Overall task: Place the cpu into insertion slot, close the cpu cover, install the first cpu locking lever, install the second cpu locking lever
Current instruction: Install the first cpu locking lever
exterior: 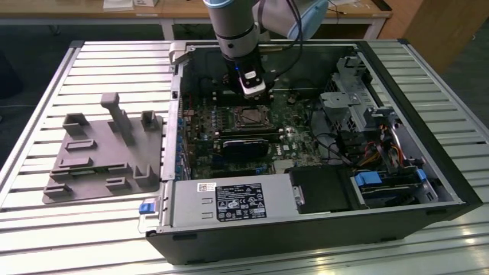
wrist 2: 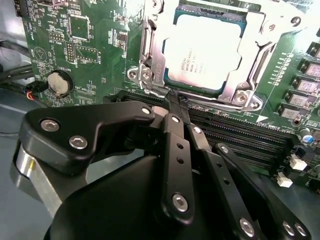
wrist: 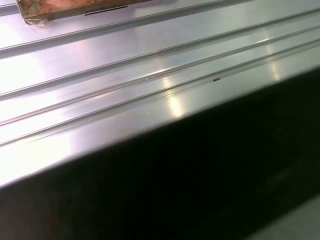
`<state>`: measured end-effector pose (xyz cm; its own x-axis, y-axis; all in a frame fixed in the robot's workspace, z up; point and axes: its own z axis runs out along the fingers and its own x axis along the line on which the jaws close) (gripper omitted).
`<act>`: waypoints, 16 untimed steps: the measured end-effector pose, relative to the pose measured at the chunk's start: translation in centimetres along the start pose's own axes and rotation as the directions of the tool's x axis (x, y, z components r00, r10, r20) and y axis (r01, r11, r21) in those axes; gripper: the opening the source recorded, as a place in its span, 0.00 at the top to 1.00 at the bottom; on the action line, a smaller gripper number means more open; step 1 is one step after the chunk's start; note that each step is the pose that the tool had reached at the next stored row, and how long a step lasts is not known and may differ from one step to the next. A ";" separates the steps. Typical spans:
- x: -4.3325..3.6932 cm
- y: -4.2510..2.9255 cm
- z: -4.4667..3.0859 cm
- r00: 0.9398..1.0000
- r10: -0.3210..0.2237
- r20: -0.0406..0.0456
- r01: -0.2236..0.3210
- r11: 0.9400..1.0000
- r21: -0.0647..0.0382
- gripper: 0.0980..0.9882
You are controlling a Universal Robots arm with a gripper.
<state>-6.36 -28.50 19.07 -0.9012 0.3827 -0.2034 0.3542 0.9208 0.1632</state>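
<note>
grey fixture (exterior: 103, 166) lies on slatted table (exterior: 42, 100) beside open computer case (exterior: 306, 240)

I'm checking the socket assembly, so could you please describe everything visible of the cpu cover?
In the second wrist view, the cpu cover is a thin, shiny, silvery metal frame with a square window. It lies closed and flat over the cpu, whose pale metal top shows through the window, with the green board around it. Screw heads show near its corners. The gripper has its tip by one of its edges; whether they touch I cannot tell.
</note>
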 end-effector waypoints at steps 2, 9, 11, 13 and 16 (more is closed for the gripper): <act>-0.07 0.09 -0.28 1.000 0.000 0.001 0.000 1.000 0.000 1.00; -0.43 0.35 -2.06 1.000 -0.001 0.001 0.001 1.000 0.003 1.00; -0.47 0.38 -2.26 1.000 -0.001 0.001 0.001 1.000 0.003 1.00; -0.49 0.40 -2.31 1.000 -0.001 0.001 0.001 1.000 0.004 1.00; -0.49 0.39 -2.32 1.000 -0.001 0.002 0.001 1.000 0.005 1.00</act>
<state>-6.36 -28.50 21.47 -0.9012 0.3816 -0.2057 0.3543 0.9217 0.1578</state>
